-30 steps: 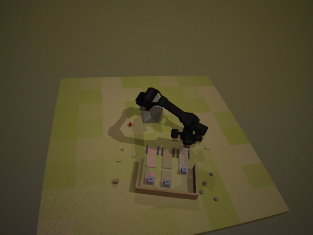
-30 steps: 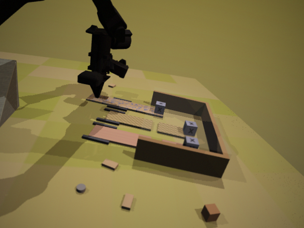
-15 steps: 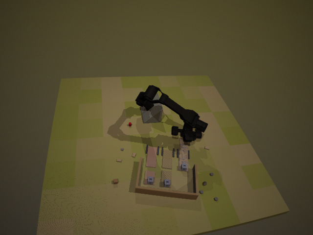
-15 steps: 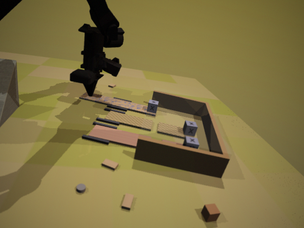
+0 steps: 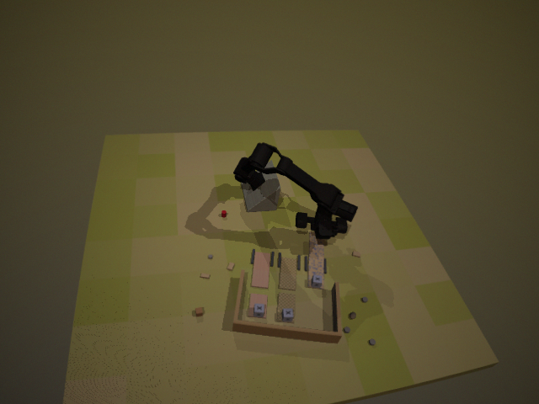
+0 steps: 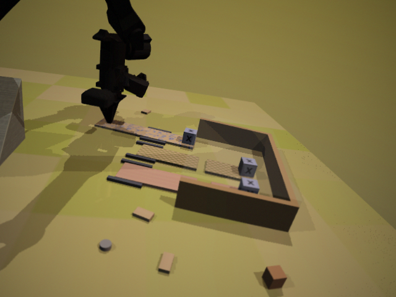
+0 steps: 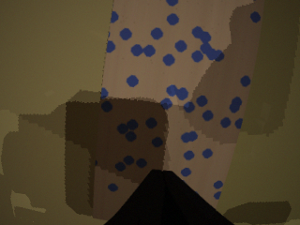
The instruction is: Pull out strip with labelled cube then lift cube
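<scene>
The blue-spotted strip (image 5: 316,257) (image 6: 153,132) (image 7: 150,66) is in one piece; a grey cube marked X (image 5: 317,280) (image 6: 189,137) stands on its far end, at the walled pen's open side. My gripper (image 6: 109,121) (image 7: 160,179) is shut and empty, its tips down at the strip's near end. The checkered strip lies in two parts with a gap, a near part (image 5: 287,273) (image 6: 167,156) and a far part (image 5: 285,299) (image 6: 220,167) bearing an X cube (image 5: 287,314) (image 6: 248,167). The pink strip is also split: near part (image 5: 261,269) (image 6: 150,176), far part (image 5: 258,298) with an X cube (image 5: 259,309) (image 6: 249,185).
Brown walls (image 5: 287,331) (image 6: 236,204) enclose three sides around the far parts. Dark guide rails (image 5: 306,263) (image 6: 152,140) flank the strips. A brown block (image 5: 199,310) (image 6: 274,276), a red piece (image 5: 223,213), small tan pieces (image 5: 230,266) (image 6: 143,213) and grey discs (image 5: 365,299) lie outside.
</scene>
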Action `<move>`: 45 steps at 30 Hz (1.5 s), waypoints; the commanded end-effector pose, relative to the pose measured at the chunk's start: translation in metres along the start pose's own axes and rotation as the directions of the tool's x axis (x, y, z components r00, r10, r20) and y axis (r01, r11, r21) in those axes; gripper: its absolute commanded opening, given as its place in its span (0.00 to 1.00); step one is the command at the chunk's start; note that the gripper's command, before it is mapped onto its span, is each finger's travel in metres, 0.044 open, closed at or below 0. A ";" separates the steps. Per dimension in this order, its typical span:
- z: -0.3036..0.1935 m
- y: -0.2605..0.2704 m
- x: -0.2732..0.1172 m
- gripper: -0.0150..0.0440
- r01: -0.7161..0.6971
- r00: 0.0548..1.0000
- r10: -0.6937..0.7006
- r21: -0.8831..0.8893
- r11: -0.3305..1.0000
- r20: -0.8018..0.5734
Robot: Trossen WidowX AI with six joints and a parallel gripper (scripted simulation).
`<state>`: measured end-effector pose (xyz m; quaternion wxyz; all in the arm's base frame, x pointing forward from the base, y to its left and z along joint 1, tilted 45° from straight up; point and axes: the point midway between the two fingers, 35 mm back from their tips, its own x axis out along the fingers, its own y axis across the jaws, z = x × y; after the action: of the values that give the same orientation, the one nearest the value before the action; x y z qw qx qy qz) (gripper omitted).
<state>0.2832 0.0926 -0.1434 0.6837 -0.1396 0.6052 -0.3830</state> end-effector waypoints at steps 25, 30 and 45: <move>-0.033 0.003 -0.022 0.25 0.001 1.000 -0.001 -0.003 1.000 -0.014; -0.033 0.002 -0.044 0.25 0.006 1.000 -0.006 -0.002 1.000 -0.025; 0.011 -0.001 -0.041 0.74 0.008 1.000 -0.008 0.014 1.000 -0.023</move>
<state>0.2805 0.1200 -0.1146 0.6734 -0.1307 0.6118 -0.3939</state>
